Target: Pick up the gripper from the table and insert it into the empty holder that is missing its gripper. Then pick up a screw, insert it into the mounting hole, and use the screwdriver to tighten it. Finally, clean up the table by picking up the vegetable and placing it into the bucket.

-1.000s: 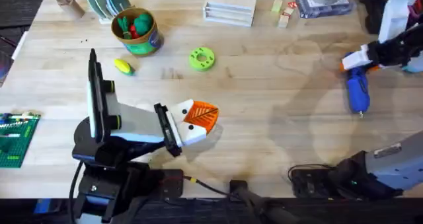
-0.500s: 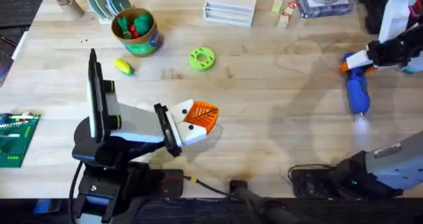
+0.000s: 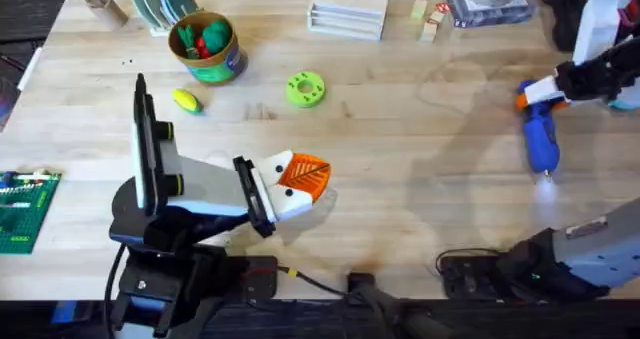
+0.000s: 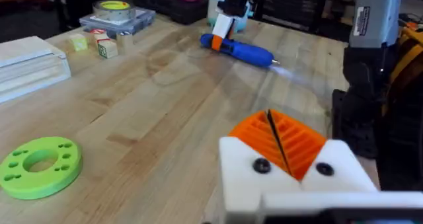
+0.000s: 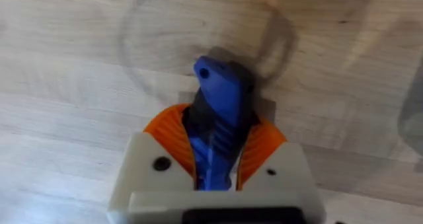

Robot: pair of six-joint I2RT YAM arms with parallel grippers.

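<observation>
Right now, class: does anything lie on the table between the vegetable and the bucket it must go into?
Nothing visible does. The vegetable lies just in front of the bucket, with bare table between them.

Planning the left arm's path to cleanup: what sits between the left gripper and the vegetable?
Overhead, bare tabletop separates the left gripper, fingers closed together, from the vegetable; the arm's own body lies alongside.

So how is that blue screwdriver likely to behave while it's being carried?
The screwdriver looks rigid, so it shouldn't flex. The right tool pinches it at one end, with the body hanging past the pads, so it may pivot or droop. Its round barrel would probably roll if set down on the table.
</observation>
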